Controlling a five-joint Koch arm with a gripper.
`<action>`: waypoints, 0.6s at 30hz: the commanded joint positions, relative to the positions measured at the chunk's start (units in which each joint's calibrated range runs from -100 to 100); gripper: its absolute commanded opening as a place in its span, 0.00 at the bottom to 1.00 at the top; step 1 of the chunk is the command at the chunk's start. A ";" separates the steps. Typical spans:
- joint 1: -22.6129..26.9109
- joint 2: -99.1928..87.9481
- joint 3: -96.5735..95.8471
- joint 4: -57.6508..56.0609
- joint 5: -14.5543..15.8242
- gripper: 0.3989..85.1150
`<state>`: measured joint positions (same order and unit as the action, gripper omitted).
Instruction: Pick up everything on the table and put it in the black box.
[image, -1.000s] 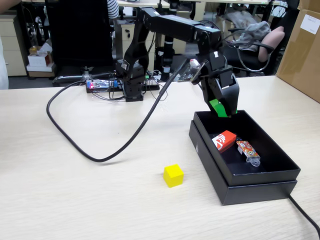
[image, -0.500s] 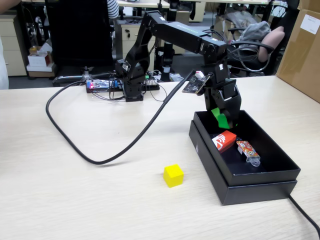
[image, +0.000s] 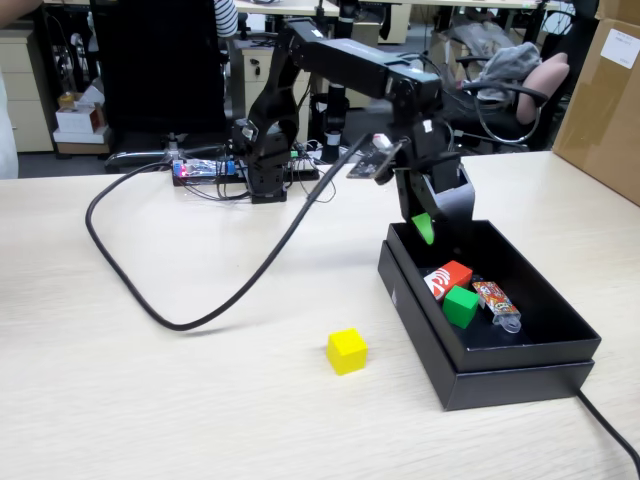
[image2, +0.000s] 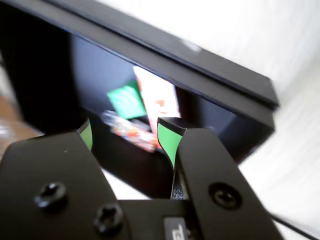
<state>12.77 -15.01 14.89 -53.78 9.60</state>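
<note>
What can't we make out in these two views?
- Wrist view: motion blur smears the candy wrapper and red-and-white packet; print unreadable.
- Wrist view: yellow cube out of frame.
- Fixed view: black box near wall hides part of its floor.
- Fixed view: gripper far jaw hidden behind its housing.

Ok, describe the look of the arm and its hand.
The arm is matte black plastic with boxy segments, and a thick black cable loops from it across the table. Its hand has black jaws with screw heads and bright green pads on the inner faces.
</note>
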 joint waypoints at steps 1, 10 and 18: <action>-2.69 -8.23 6.60 0.78 -0.73 0.32; -9.77 -8.46 2.79 0.78 -2.05 0.44; -11.62 -2.37 -14.61 8.30 -4.35 0.50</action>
<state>1.73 -18.18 0.18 -52.71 6.18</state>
